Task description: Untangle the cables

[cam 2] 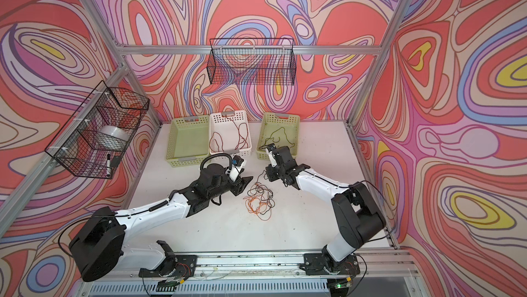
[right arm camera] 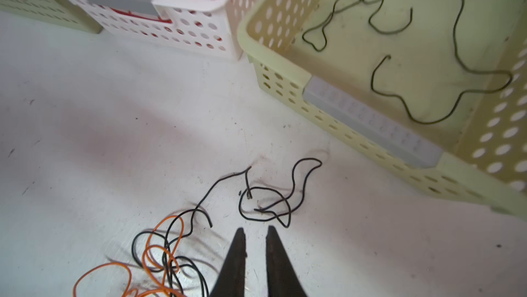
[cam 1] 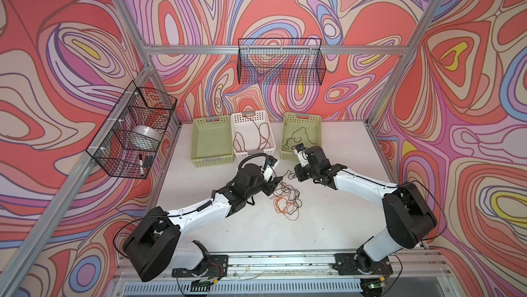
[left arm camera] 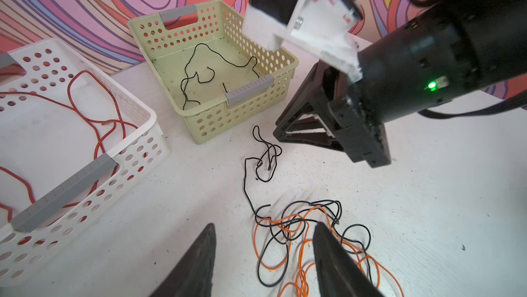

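A loose tangle of an orange cable [cam 1: 285, 207] and a black cable [cam 1: 293, 193] lies on the white table between the arms, in both top views [cam 2: 258, 204]. One black strand [left arm camera: 244, 178] runs out of it and ends in a small loop [right arm camera: 221, 179] in front of my right gripper [right arm camera: 255, 228]. That gripper's fingers stand a narrow gap apart, with nothing between them. My left gripper [left arm camera: 264, 225] is open just above the tangle's edge, orange loops [left arm camera: 254, 236] between and beyond its fingers. A reddish-brown cable [cam 1: 251, 138] lies in the white basket [cam 1: 253, 153].
Another black cord [cam 1: 299, 138] lies in the right green basket [cam 1: 302, 116]. The left green basket [cam 1: 212, 162] holds nothing. Wire baskets hang on the back wall [cam 1: 281, 61] and the left wall [cam 1: 134, 130]. All three plastic baskets stand along the table's far edge.
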You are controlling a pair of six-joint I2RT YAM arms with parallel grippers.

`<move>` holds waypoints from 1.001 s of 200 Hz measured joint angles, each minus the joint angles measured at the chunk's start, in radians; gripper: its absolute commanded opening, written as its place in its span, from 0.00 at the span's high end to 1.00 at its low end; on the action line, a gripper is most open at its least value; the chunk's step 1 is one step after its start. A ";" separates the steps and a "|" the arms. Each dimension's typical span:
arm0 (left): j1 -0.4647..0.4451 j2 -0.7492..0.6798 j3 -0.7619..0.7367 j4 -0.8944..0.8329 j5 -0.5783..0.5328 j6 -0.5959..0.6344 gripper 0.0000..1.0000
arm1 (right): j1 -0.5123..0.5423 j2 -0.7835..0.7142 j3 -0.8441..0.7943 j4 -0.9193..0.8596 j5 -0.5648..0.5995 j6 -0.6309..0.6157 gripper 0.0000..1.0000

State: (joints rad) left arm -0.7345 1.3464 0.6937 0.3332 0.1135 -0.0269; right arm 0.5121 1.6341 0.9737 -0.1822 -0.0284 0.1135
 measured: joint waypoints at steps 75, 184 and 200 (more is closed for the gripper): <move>-0.007 -0.021 -0.034 0.009 -0.006 0.001 0.42 | -0.008 0.195 0.047 -0.027 0.040 0.077 0.71; -0.007 -0.023 -0.034 0.009 -0.009 0.001 0.41 | -0.008 0.231 0.076 0.061 -0.034 0.006 0.77; -0.007 -0.023 -0.034 0.009 -0.009 0.001 0.41 | -0.008 0.230 0.076 0.064 -0.040 0.003 0.73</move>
State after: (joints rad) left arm -0.7418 1.3235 0.6601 0.3424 0.1043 -0.0257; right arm 0.5041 1.8637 1.0500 -0.1184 -0.0681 0.1169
